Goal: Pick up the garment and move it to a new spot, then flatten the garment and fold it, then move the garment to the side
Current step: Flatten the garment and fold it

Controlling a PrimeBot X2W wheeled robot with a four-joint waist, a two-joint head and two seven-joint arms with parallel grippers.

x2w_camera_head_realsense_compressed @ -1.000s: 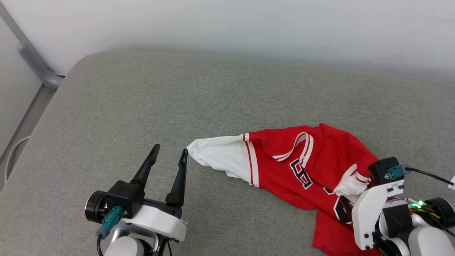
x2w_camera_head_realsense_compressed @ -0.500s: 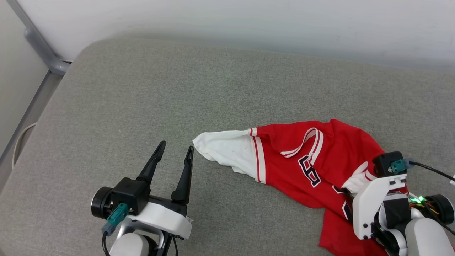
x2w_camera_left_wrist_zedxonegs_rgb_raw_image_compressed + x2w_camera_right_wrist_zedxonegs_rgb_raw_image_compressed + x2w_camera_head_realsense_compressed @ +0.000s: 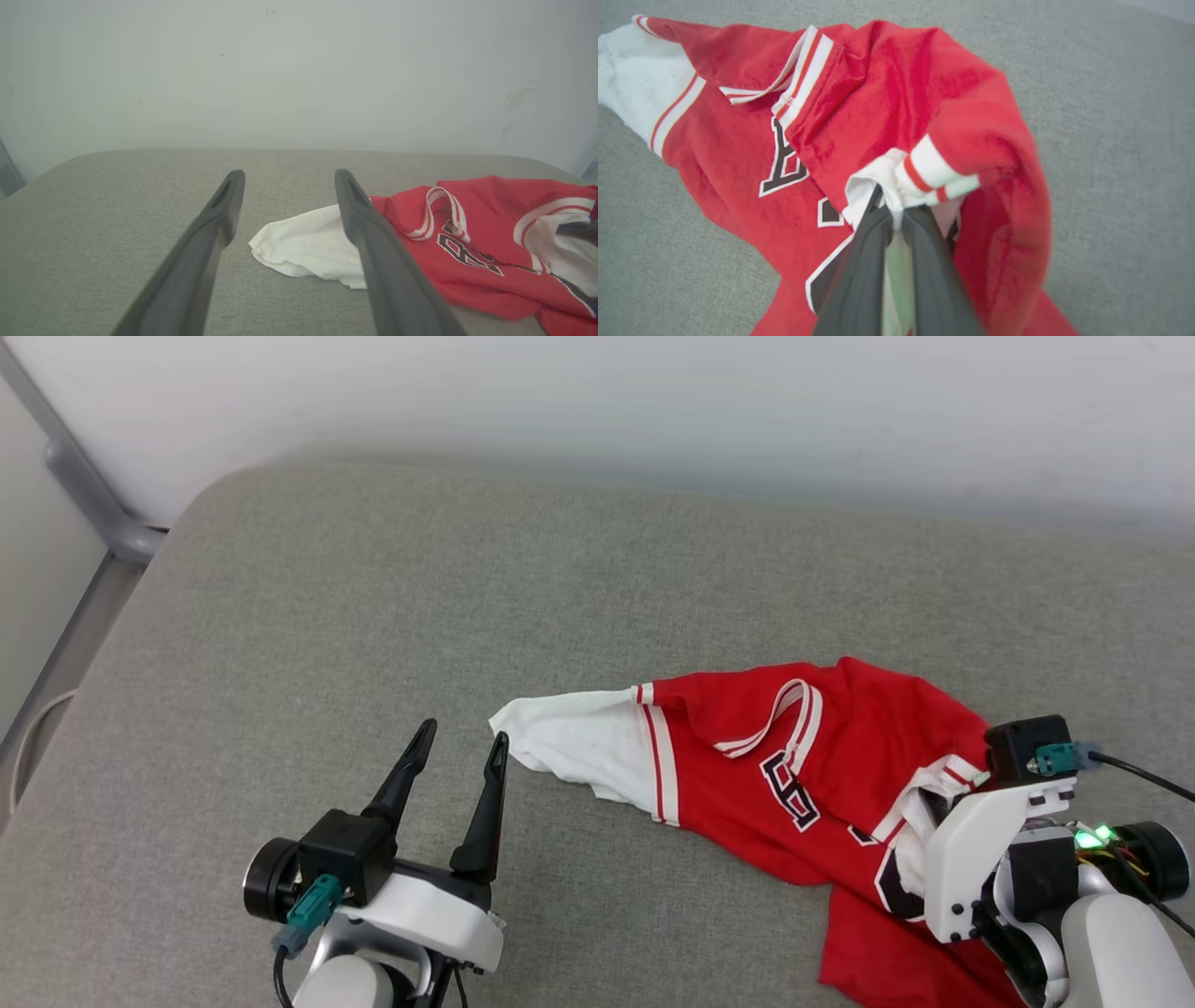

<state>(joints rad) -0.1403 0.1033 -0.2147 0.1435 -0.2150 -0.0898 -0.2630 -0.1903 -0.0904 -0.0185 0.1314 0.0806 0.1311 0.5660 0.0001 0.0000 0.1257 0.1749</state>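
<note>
The shirt point(image 3: 747, 756) lies crumpled on the grey cushion point(image 3: 373, 616), to the robot's front right. One white sleeve point(image 3: 579, 742) reaches toward the left gripper point(image 3: 464, 731), whose jaws stand wide apart just beside the sleeve's tip. The right gripper point(image 3: 896, 210) has its jaws pinched together on a small bunch of cloth at the other sleeve's striped trim point(image 3: 931, 179). That bite looks thin, so a quick lift could pull it free. Held at one point, the shirt would likely hang twisted and drag. Several layers may be caught together, which would make flattening harder.
</note>
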